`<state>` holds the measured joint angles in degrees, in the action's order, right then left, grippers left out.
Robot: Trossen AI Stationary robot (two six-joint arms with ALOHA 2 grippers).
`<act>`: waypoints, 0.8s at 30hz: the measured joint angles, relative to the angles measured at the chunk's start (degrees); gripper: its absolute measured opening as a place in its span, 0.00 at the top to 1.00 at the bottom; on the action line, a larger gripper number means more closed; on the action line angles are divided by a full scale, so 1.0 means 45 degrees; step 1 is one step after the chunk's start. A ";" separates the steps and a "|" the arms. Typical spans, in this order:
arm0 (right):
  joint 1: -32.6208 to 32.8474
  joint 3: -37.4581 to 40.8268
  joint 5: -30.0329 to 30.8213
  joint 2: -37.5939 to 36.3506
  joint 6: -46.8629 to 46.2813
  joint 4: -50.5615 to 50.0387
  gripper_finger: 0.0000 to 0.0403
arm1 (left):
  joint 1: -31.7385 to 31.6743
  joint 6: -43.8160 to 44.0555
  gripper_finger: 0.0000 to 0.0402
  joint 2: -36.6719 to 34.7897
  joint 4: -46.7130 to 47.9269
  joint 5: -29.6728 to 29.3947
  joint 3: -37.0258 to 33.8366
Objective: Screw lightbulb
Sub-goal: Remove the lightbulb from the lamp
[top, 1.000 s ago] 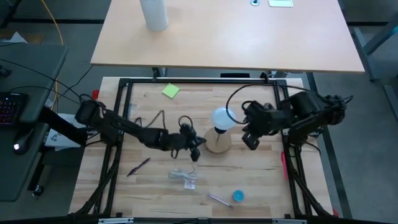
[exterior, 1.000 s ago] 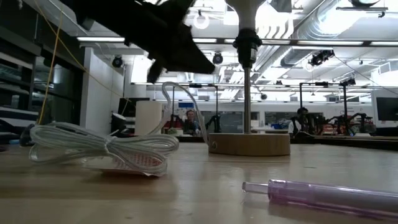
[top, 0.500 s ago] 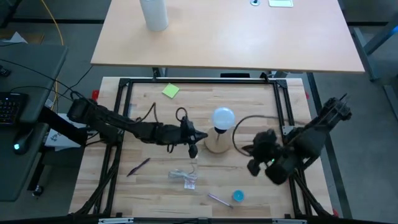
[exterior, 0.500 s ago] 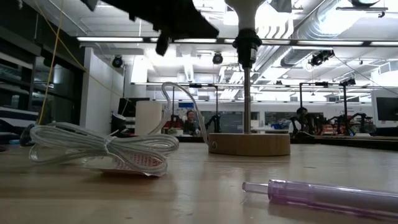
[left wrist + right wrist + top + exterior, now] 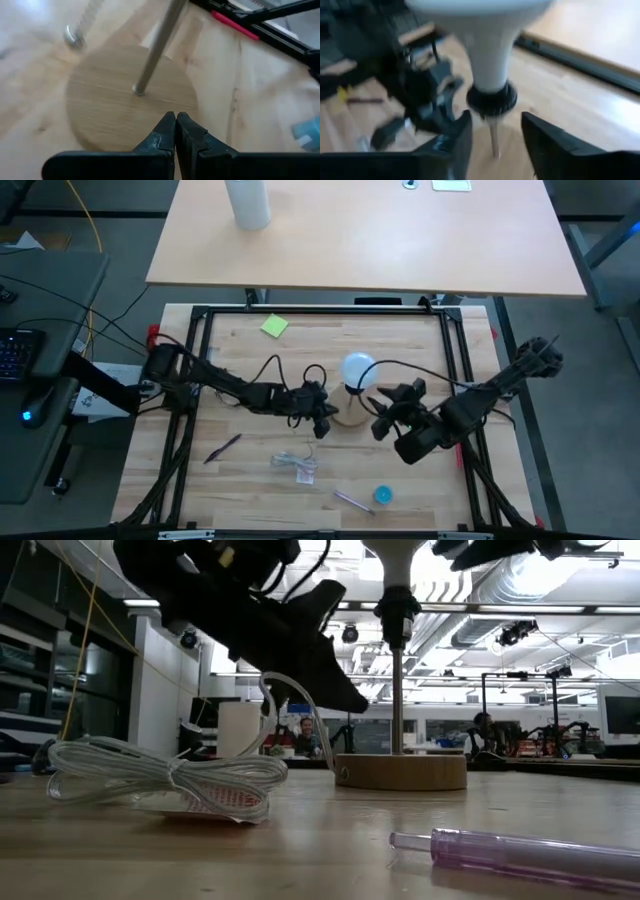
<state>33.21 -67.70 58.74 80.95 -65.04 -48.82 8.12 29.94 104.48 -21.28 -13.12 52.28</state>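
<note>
So — lightbulb (image 5: pixel 357 369) sits upright in the black socket (image 5: pixel 491 99) atop the thin post of the wooden disc base (image 5: pixel 131 95). Right gripper (image 5: pixel 492 131) has its fingers spread apart just short of the socket, not touching. Left gripper (image 5: pixel 175 131) — fingers pressed together, empty, hanging just beside the disc's edge.

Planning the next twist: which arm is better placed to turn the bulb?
The right: its gripper is open facing the white frosted lightbulb. The left gripper is shut, low by the round wooden base.
</note>
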 joint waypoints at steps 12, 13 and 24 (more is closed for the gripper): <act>0.0035 0.1539 0.2953 0.0087 -0.0230 0.0514 0.35 | -0.0443 0.0775 1.00 0.0375 0.0686 0.0362 -0.0001; 0.0072 0.1866 0.3055 0.0087 -0.0635 0.0630 0.35 | -0.0531 0.0775 1.00 0.0374 0.0667 0.0442 -0.0001; 0.0400 0.3084 0.3894 -0.0078 -0.1039 0.1582 0.35 | -0.1506 0.0294 1.00 0.0365 0.0180 0.1204 -0.0001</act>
<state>35.01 -53.82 76.26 80.60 -69.71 -41.70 1.34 31.26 106.13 -20.47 -7.70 52.27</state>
